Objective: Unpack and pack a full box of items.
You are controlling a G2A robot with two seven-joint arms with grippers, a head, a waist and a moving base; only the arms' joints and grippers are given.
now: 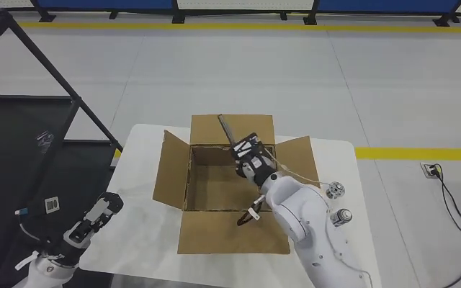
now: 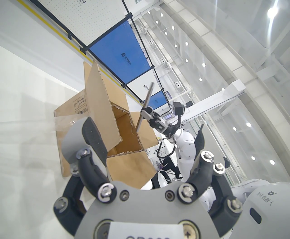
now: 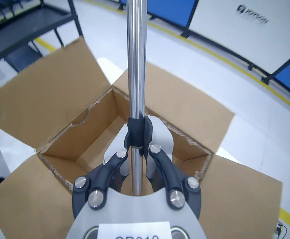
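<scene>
A smooth white table (image 1: 148,237) is topped by a brown cardboard box (image 1: 223,234), its four flaps folded outward. Above the open box, a slim polished steel rod (image 3: 136,56) is clamped by the right gripper (image 3: 137,132). The left gripper (image 2: 145,133) is held open at the table's left edge.

So the white table (image 1: 144,216) is sitting on a pale grey floor (image 1: 302,72). Well beyond the table's far side, a yellow line (image 1: 216,26) is running across the floor. Blue and white panels (image 1: 101,4) are standing on black feet just behind that line. A shorter yellow strip (image 1: 407,153) is heading off past the table's right side, and a floor socket (image 1: 430,170) is lying near it with a cable trailing away. A black frame rack (image 1: 32,115) is standing just beside the table's left side. Overhead, round ceiling lights (image 2: 271,12) are glowing against a white ceiling.
</scene>
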